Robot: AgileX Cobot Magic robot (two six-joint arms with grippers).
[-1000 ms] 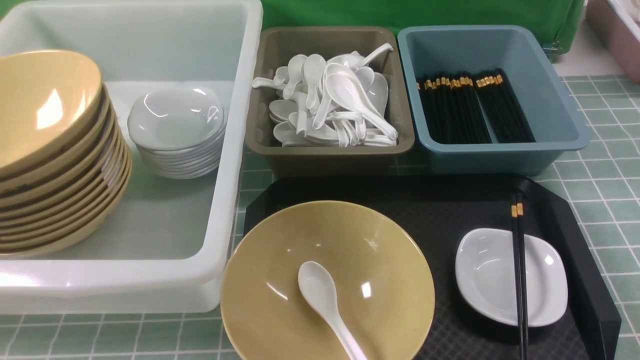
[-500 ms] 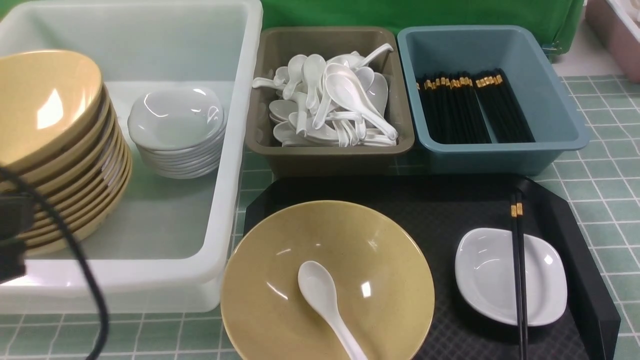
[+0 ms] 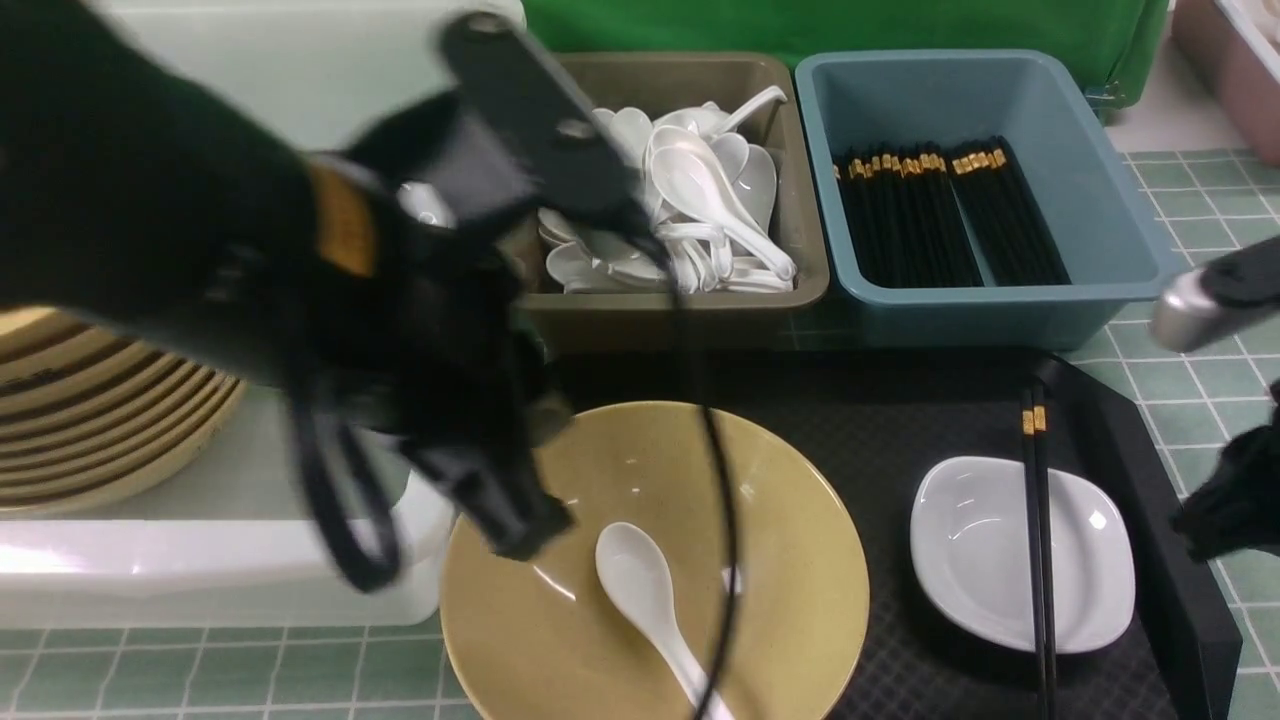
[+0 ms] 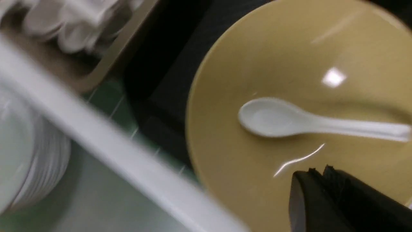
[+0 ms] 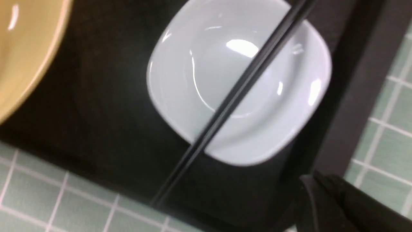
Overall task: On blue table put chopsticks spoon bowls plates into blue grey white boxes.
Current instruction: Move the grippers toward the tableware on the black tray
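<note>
A tan bowl (image 3: 780, 520) sits on the black tray (image 3: 900, 400) with a white spoon (image 3: 640, 590) lying in it. My left gripper (image 3: 530, 535) hangs over the bowl's left rim, blurred. In the left wrist view its jaws (image 4: 317, 172) are pressed together and empty, just short of the spoon (image 4: 289, 120). A small white plate (image 3: 975, 550) lies on the tray's right side with a pair of black chopsticks (image 3: 1038, 520) across it. My right gripper (image 3: 1190, 525) is at the tray's right edge. In the right wrist view it (image 5: 309, 183) looks shut and empty beside the plate (image 5: 199, 71) and chopsticks (image 5: 239, 90).
The white tub (image 3: 200, 570) at left holds a stack of tan bowls (image 3: 100, 440); my left arm hides its plates. The grey box (image 3: 680, 310) holds several spoons, the blue box (image 3: 1000, 310) several chopsticks. Blue tiled table (image 3: 1200, 390) shows at right.
My left arm swung in from the left edge over the tub to the tan bowl. My right arm came into view at the right edge. The dishes have not moved.
</note>
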